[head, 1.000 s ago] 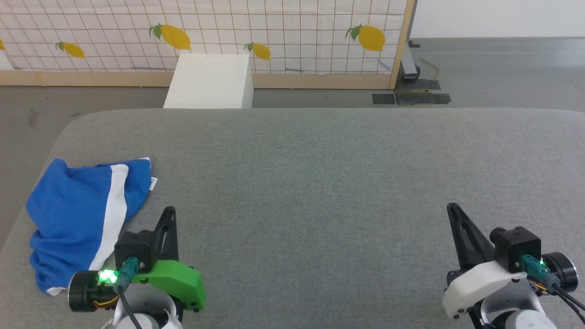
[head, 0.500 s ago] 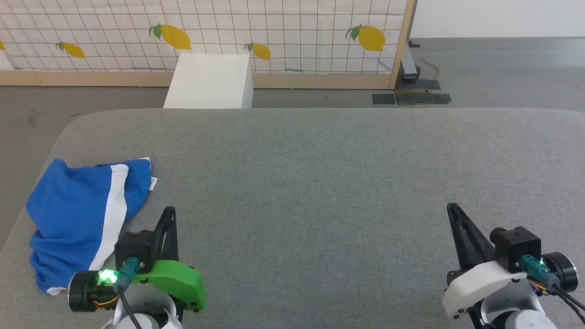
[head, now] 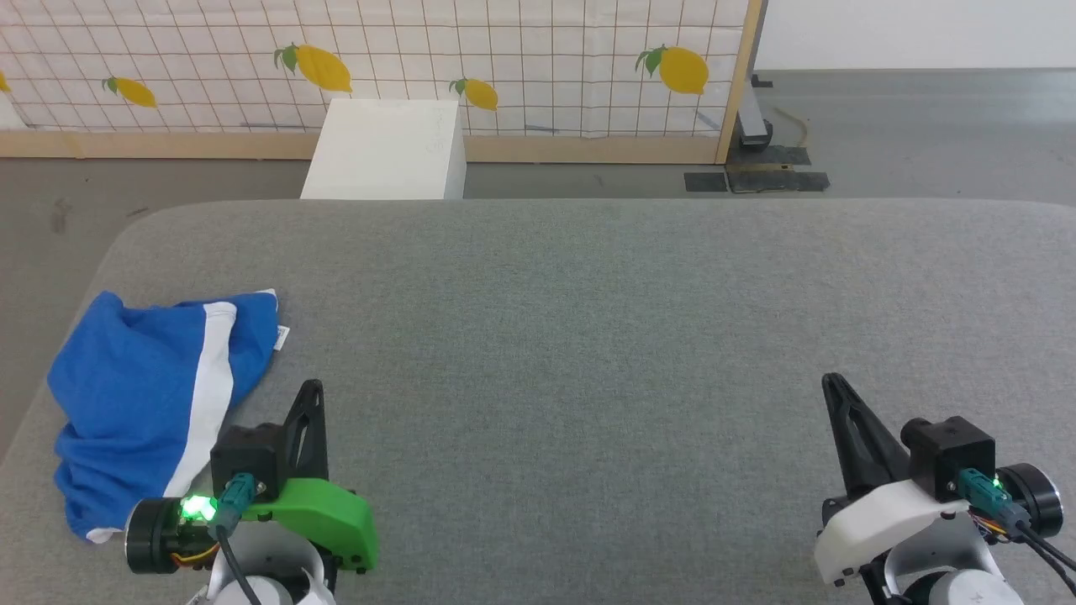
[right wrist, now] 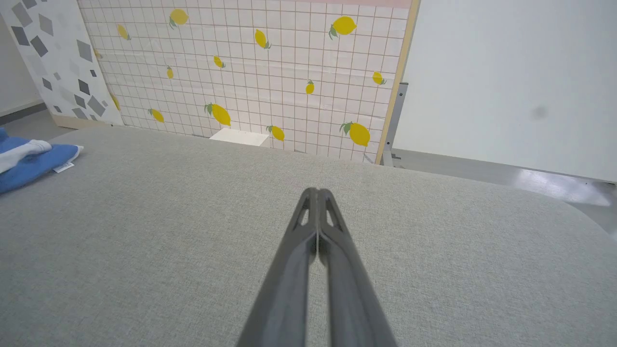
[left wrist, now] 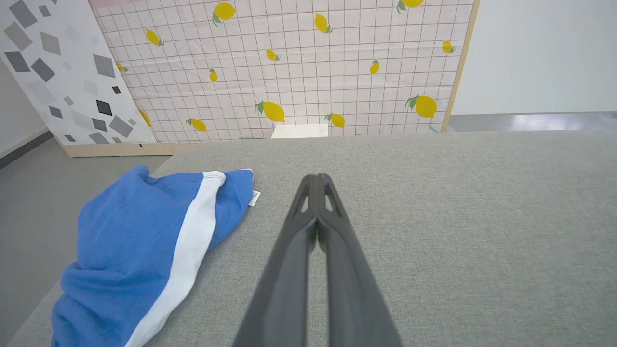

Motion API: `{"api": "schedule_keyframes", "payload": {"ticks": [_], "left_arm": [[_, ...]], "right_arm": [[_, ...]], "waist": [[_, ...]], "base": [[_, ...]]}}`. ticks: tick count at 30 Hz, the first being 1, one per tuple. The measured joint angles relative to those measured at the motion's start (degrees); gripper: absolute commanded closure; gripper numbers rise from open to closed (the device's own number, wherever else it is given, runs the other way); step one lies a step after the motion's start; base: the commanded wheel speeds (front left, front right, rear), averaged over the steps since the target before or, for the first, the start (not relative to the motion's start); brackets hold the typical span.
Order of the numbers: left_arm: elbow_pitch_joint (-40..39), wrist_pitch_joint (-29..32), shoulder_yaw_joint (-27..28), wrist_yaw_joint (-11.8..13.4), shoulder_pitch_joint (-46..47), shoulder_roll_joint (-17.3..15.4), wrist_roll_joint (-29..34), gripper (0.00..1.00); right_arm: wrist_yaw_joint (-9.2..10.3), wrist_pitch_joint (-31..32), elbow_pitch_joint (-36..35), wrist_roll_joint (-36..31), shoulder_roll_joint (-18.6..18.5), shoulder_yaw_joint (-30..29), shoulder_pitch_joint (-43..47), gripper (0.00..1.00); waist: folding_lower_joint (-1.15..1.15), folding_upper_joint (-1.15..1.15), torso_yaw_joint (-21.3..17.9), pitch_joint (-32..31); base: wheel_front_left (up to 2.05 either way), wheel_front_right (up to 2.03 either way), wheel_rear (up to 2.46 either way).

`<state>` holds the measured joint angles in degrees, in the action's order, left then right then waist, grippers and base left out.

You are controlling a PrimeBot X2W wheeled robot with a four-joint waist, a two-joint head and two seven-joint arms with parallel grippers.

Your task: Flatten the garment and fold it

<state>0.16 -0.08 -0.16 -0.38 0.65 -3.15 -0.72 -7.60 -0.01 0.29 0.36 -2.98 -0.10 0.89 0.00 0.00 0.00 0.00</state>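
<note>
Cloth of grey colour covers the table [head: 588, 336], which has rounded corners. Behind it, on the floor [head: 908, 134], stands a white box [head: 387, 151], and behind the box is a screen [head: 538, 67] with a grid pattern and yellow lemons. Dark tape patches [head: 756, 180] lie on the floor near the right post of the screen.

The left gripper [head: 309, 391] is at the near left of the table, with its two fingers pressed together and holding nothing. The right gripper [head: 830, 382] is at the near right, well apart from it, also pressed together and empty.

The garment [head: 126, 403] lies at the left edge of the table, just beside the left gripper and not touching its fingers. It is bright blue, bunched and wrinkled. A broad white stripe [head: 210, 395] runs across it from far to near, and a small white label [head: 282, 337] sticks out at its far right corner.
</note>
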Motion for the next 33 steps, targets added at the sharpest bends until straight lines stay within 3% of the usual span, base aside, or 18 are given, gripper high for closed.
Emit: {"api": "schedule_keyframes", "payload": {"ticks": [33], "left_arm": [[0.0, 0.0, 0.0, 0.0, 0.0, 0.0, 0.0, 1.0]], "right_arm": [[0.0, 0.0, 0.0, 0.0, 0.0, 0.0, 0.0, 1.0]], "waist": [[0.0, 0.0, 0.0, 0.0]], "base": [[0.0, 0.0, 0.0]]}}
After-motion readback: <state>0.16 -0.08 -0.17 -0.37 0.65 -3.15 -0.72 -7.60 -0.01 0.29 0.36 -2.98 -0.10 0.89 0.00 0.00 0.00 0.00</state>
